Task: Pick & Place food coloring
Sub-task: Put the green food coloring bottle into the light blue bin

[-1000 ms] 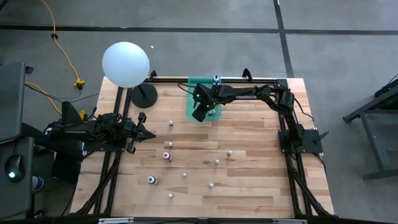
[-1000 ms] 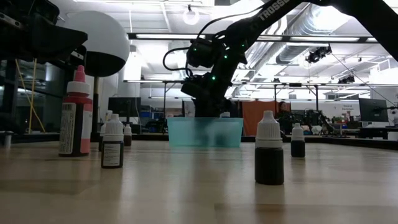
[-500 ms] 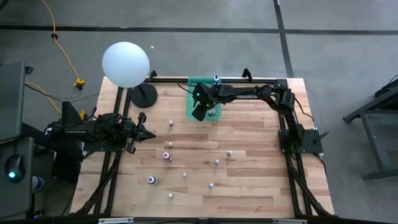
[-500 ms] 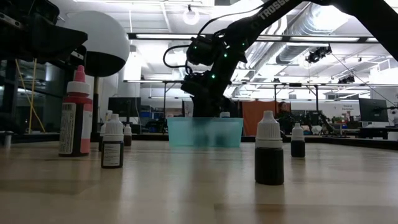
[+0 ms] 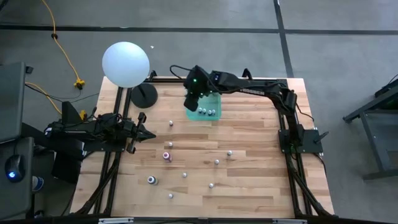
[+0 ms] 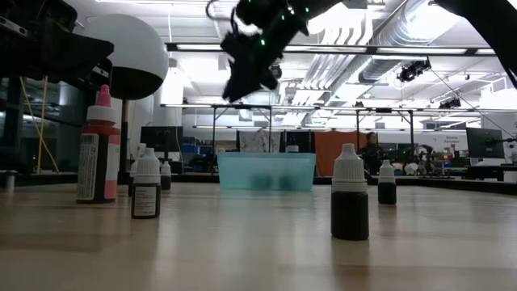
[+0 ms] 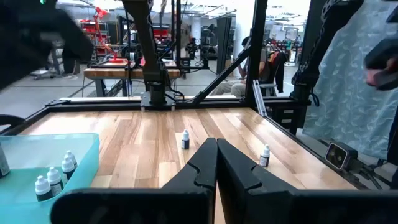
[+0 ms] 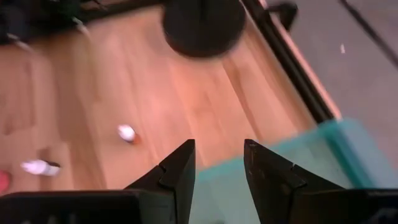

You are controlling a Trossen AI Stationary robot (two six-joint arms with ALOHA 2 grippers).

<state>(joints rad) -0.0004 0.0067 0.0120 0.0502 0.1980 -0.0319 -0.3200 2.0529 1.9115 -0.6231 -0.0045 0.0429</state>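
The food coloring is several tiny bottles standing on their bases about the wooden table [image 5: 261, 186], such as a pink one [image 5: 166, 155], a blue one [image 5: 152, 180] and whitish ones [image 5: 217, 162]. More bottles [image 5: 206, 112] stand in the teal bin [image 5: 214, 101] at the far edge. My right gripper [image 5: 194, 94] hangs high above the bin's left end. It is open [image 8: 217, 163] with nothing between its fingers. My left gripper [image 5: 147, 132] waits shut [image 7: 216, 152] at the table's left side.
A white ball lamp [image 5: 126, 63] on a black round base [image 5: 143, 95] stands at the far left corner, close to the bin. In the low view, a tall pink-capped bottle [image 6: 99, 145] and dark bottles [image 6: 350, 194] stand near the front. Black frame rails edge the table.
My right gripper has risen from low over the teal bin to well above it, mostly in the last half second. It has also shifted a little toward the table's left, turning as it rose. The bottles in the bin now show beneath it.
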